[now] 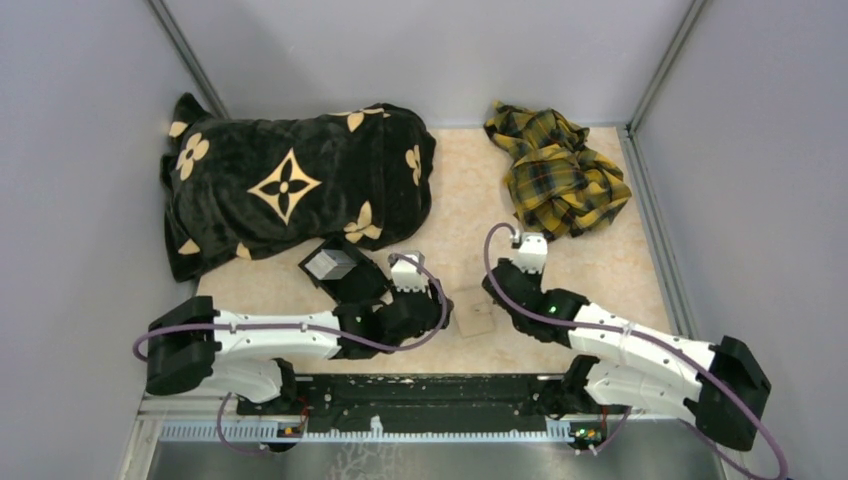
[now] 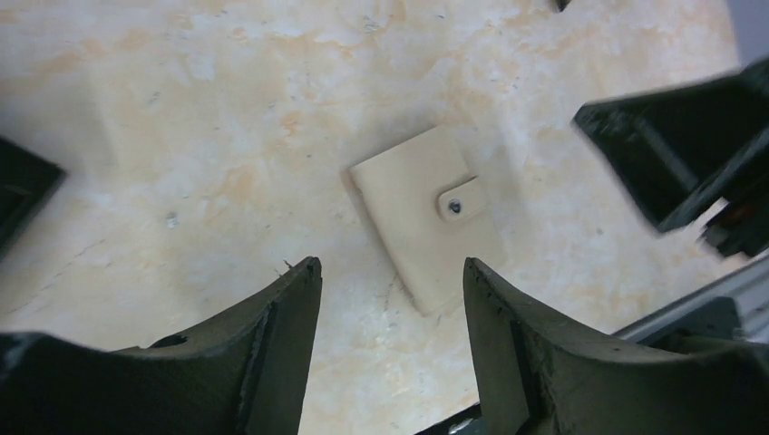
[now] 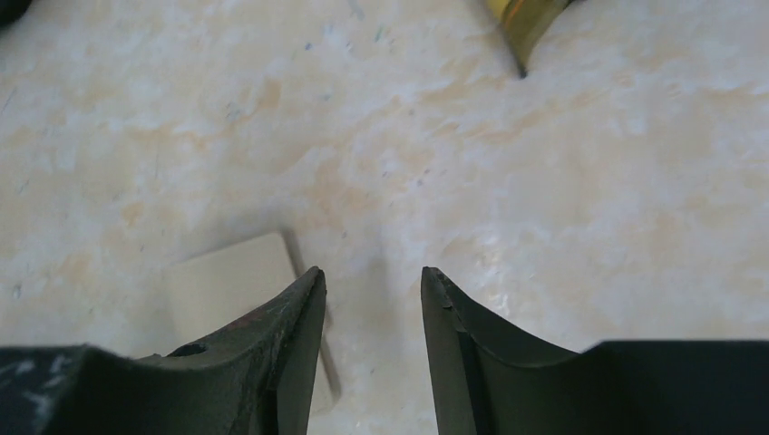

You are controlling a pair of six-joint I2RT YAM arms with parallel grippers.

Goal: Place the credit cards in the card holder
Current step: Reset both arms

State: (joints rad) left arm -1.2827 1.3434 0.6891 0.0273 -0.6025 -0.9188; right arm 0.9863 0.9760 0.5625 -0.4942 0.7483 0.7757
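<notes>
Left wrist view shows the card holder lying flat, tab fastened, midway along the near edge of the surface, between the left gripper and right gripper, both spread apart and empty, likely so either can open it.

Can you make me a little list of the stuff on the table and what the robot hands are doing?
card holder: tan, folded shut, flat on the table
left gripper: open, empty, near the card holder
right gripper: open, empty, beside the card holder
black tray: left of the card holder, something grey inside
black flowery blanket: far left
yellow checked cloth: far right
</notes>
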